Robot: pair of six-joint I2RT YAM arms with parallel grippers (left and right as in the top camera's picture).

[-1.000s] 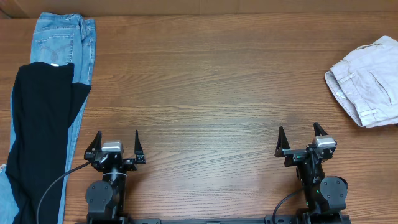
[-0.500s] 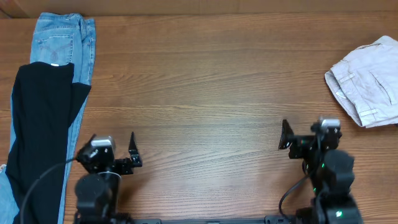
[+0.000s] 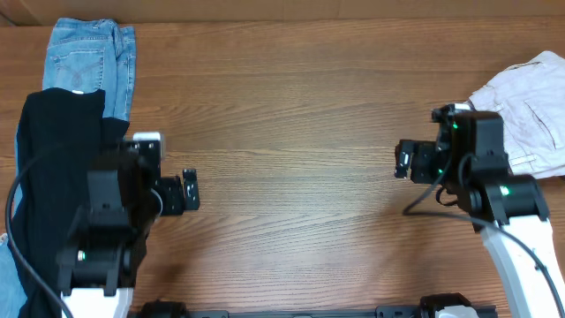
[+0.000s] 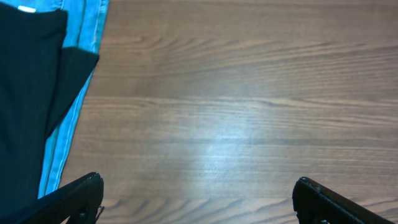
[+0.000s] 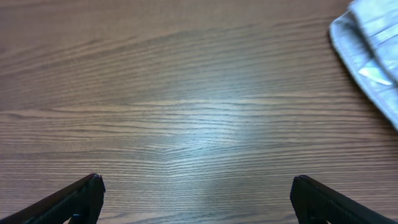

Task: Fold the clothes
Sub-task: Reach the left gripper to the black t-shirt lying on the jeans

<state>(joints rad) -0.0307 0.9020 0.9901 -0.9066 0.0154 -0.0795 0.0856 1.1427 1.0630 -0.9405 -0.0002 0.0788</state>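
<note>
At the far left of the bench, the black clothes lie stretched lengthwise on top of blue jeans, with a small white tag at their top edge. Just right of them the left end effector hangs over the wood, fingers spread wide and gripping nothing. Farther right, the right end effector is likewise spread wide and empty. A crumpled pale garment sits at the right edge.

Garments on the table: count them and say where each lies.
3. The black garment at the left, partly over the blue jeans; the pale folded garment at the right edge. None seems hidden.
</note>
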